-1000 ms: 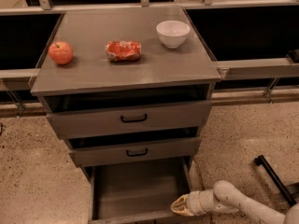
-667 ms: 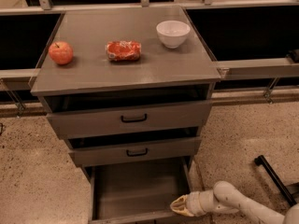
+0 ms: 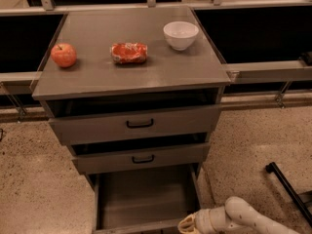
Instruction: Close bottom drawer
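Note:
The grey cabinet has three drawers. The bottom drawer is pulled far out and is empty inside. The middle drawer and the top drawer each stand slightly out, with black handles. My gripper is at the bottom edge of the camera view, at the right front corner of the bottom drawer. The white arm reaches in from the lower right.
On the cabinet top lie a red apple, a crushed red can and a white bowl. A black bar lies on the speckled floor at the right. Dark shelving with metal rails stands behind.
My gripper has shifted a little. The gripper stays at the drawer's right front corner, and the bottom drawer looks equally far out.

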Robot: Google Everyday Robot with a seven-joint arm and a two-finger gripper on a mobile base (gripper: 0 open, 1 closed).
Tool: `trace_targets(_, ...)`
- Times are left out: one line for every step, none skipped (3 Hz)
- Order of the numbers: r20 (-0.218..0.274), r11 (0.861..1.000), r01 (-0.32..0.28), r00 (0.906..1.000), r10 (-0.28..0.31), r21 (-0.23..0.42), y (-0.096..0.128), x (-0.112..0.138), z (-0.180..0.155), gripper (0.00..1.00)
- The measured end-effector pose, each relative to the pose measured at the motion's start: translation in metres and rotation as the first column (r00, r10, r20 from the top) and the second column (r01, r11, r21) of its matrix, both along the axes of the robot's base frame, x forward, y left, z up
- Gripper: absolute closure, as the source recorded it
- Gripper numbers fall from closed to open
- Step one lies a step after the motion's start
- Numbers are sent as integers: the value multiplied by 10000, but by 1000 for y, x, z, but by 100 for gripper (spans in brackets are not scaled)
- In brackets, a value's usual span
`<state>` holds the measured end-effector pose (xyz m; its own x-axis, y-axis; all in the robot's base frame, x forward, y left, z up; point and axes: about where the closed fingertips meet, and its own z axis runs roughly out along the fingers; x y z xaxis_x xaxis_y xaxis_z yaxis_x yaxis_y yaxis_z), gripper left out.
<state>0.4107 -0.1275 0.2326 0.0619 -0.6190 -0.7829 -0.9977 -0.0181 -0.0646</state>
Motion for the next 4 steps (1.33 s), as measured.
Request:
trace_targets(379, 9975, -678, 9970, 671, 174, -2, -25, 0, 100)
trace_targets(834, 9962, -862, 9927, 868, -116, -5, -44, -20, 100)
trace_targets(1382, 9960, -642, 9878, 724, -627, 0, -40, -46, 100)
trace_targets(1810, 9956, -27, 9833, 196, -933, 4, -20, -67, 100)
